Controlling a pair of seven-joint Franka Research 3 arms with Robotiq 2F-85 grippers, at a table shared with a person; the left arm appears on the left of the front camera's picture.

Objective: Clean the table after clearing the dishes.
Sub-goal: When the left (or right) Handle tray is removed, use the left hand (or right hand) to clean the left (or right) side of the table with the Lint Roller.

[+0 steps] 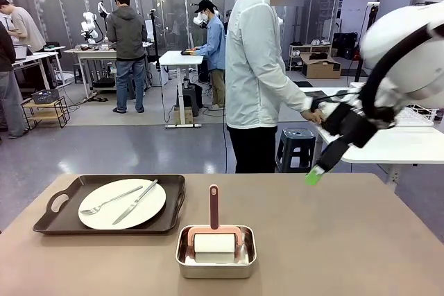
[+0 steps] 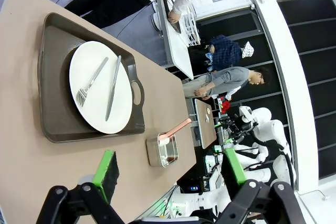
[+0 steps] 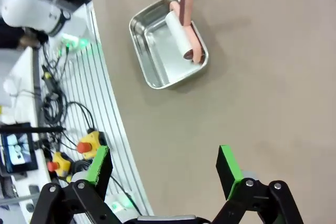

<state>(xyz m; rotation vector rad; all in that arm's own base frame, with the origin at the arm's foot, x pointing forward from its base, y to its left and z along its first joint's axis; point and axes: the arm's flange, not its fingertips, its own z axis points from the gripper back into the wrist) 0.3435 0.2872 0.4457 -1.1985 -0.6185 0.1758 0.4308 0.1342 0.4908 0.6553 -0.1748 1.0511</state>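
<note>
**Front view.** A large tan-brown table with a smooth matte top is seen. A dark brown rectangular tray with handles lies on the left part of the tabletop, nearer the far edge. A round white plate rests on the tray, and a metal fork and a metal knife are laid side by side across the plate. A small rectangular steel pan sits at the middle of the near edge. It holds a lint roller with a salmon-pink handle and a white roll. The right gripper is held above the far edge, towards the right corner, and touches nothing. A person in a white hooded jacket stands beyond the far edge.

**Left wrist view.** The left gripper is seen high above the tabletop. Its green-padded fingers are spread wide and nothing is held between them. The tray with plate, fork and knife lies well apart from it, and the pan sits beside the tray's short side.

**Right wrist view.** The right gripper is shown released, with its green pads wide apart and empty. The pan with the roller lies near the tabletop's edge.
</note>
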